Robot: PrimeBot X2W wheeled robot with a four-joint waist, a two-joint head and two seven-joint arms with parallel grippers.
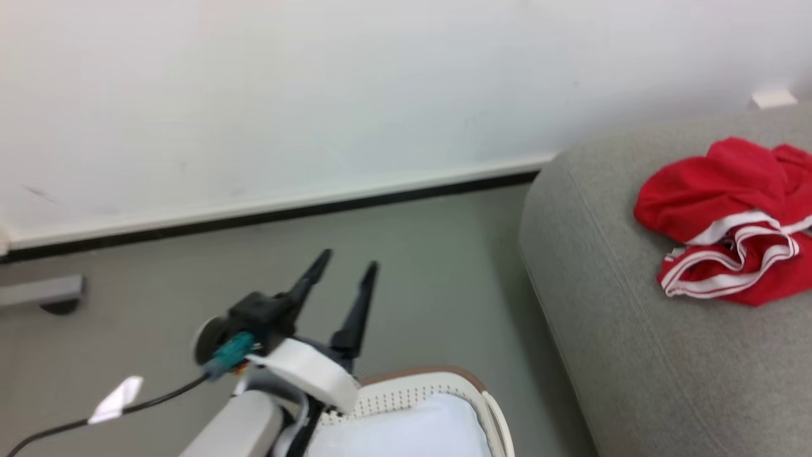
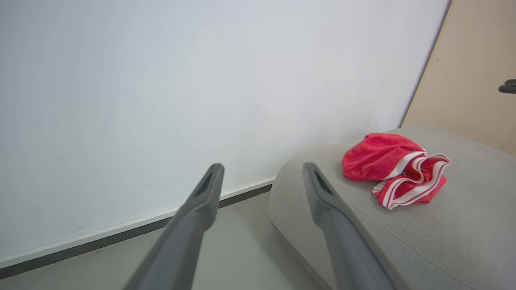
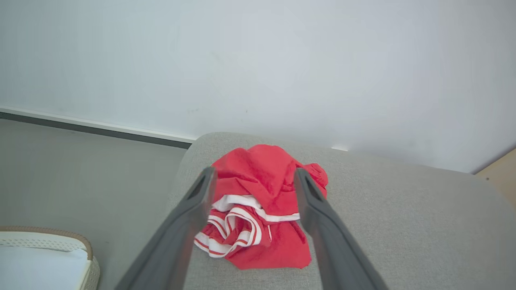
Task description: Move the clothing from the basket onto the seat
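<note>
Fingers [image 2: 197, 209] of the left gripper [image 2: 262, 169] and right gripper [image 3: 254, 173] are held apart, empty. The clothing [image 3: 264, 179], bright red with white stripe trim, is seen crumpled in a heap on the grey seat [image 3: 403, 225], outside the basket [image 3: 44, 238].

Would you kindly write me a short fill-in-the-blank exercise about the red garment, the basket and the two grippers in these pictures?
1. The clothing lies crumpled on top of the grey ____.
2. The stripe trim on the clothing is ____.
3. The basket has a rounded rim coloured ____.
4. The left gripper and the right gripper grip nothing; their fingers are ____.
Missing words: seat; white; brown; open.
</note>
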